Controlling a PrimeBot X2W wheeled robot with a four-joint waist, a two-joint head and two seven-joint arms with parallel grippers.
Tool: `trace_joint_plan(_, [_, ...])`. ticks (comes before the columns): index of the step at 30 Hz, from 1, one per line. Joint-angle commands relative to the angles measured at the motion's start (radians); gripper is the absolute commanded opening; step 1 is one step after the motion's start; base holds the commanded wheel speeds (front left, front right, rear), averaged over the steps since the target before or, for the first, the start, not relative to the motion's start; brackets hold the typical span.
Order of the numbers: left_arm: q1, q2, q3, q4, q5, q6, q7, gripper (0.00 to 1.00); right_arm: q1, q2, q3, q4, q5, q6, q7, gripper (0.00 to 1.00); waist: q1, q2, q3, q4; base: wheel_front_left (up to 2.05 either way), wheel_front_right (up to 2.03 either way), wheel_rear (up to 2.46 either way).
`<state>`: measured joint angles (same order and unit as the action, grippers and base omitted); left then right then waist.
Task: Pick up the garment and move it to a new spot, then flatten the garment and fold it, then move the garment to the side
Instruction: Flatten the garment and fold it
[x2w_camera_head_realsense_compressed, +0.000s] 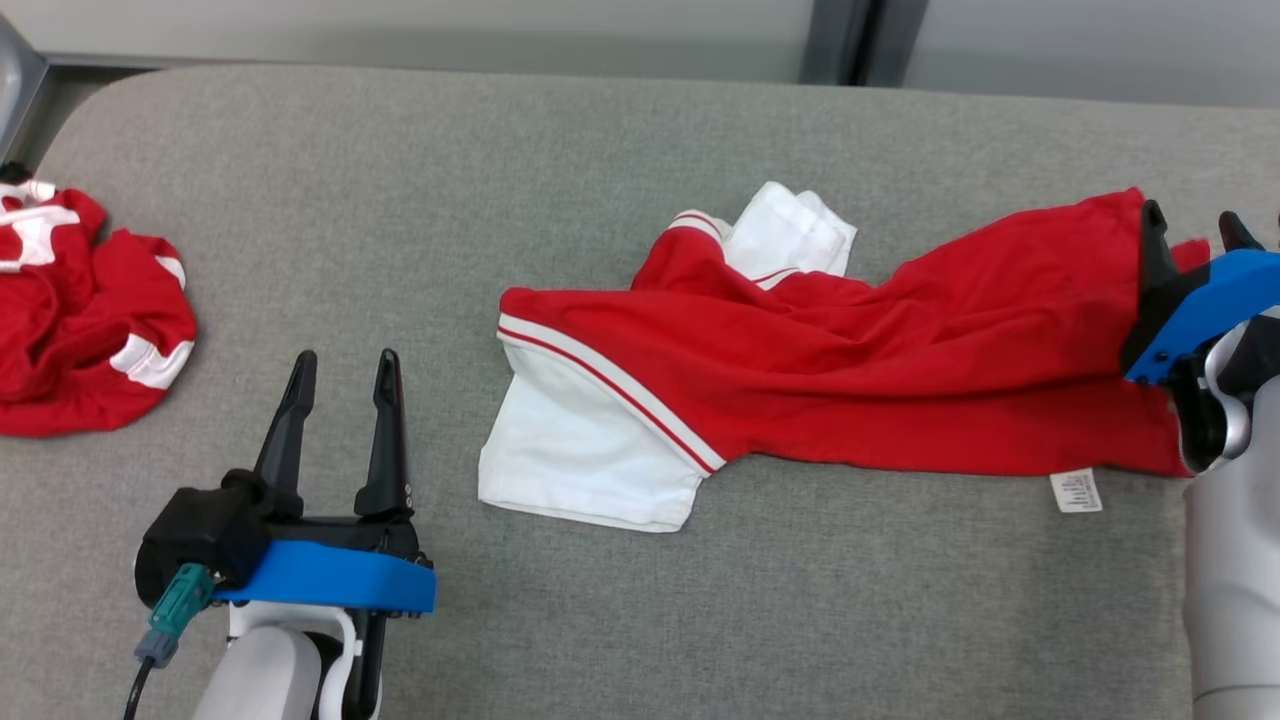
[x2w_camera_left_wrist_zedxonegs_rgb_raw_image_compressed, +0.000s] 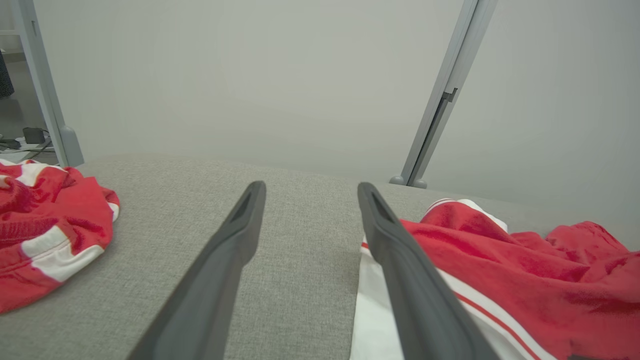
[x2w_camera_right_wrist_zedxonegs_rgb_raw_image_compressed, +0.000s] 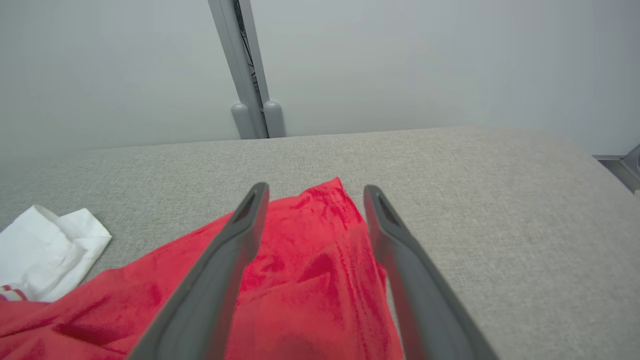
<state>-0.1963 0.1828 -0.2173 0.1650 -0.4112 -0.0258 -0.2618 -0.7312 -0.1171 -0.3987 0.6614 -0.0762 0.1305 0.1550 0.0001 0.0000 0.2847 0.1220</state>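
Looking along the right claw (x2w_camera_right_wrist_zedxonegs_rgb_raw_image_compressed: 316, 189), I see its two fingers standing apart with nothing pinched between them. The red end of the shirt (x2w_camera_head_realsense_compressed: 850, 360) lies under the gap and runs past the left finger only. I cannot tell whether the fingertips touch the cloth.

From the head camera this claw sits over the shirt's right end, close to the right edge of the picture.

The left claw (x2w_camera_head_realsense_compressed: 347, 356) is also spread wide and empty. It hangs over bare bench at the lower left, just beside the shirt's left end but apart from it. In its wrist view the right finger overlaps the shirt's striped edge.

The shirt itself lies stretched sideways across the middle and right of the bench, rumpled and not flat, with long creases along its red body. One white sleeve (x2w_camera_head_realsense_compressed: 590, 450) spreads out at the near left, below a red-and-white striped band. The other sleeve (x2w_camera_head_realsense_compressed: 790, 235) is bunched at the far side. A small white label (x2w_camera_head_realsense_compressed: 1076, 491) pokes out from the near edge, toward the right end.

Well apart, at the far left of the bench, sits a crumpled red-and-white heap (x2w_camera_head_realsense_compressed: 80, 320) of cloth.

Behind the bench a grey post (x2w_camera_right_wrist_zedxonegs_rgb_raw_image_compressed: 250, 75) rises against a pale wall (x2w_camera_right_wrist_zedxonegs_rgb_raw_image_compressed: 425, 60).
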Motion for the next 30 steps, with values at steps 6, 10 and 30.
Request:
trace_joint_plan(6, [0.047,0.001,0.031,0.015,-0.008,0.011,-0.005,1.0,0.133,0.014,0.144,-0.073,0.076,0.001,-0.189,1.0,-0.0001,0.0,-0.089,-0.063,0.0,0.0,0.0])
trace_joint_plan(10, [0.09,0.003,0.053,0.024,-0.018,0.023,-0.005,1.0,0.257,0.027,0.247,-0.17,0.144,0.001,-0.266,1.0,-0.0001,0.0,-0.139,-0.101,0.0,0.0,0.0])
trace_joint_plan(30, [0.237,0.038,0.057,0.006,-0.007,0.065,0.03,1.0,0.689,0.066,0.33,-0.557,0.181,0.001,-0.214,1.0,-0.0001,0.0,-0.239,-0.15,0.0,0.0,0.0])
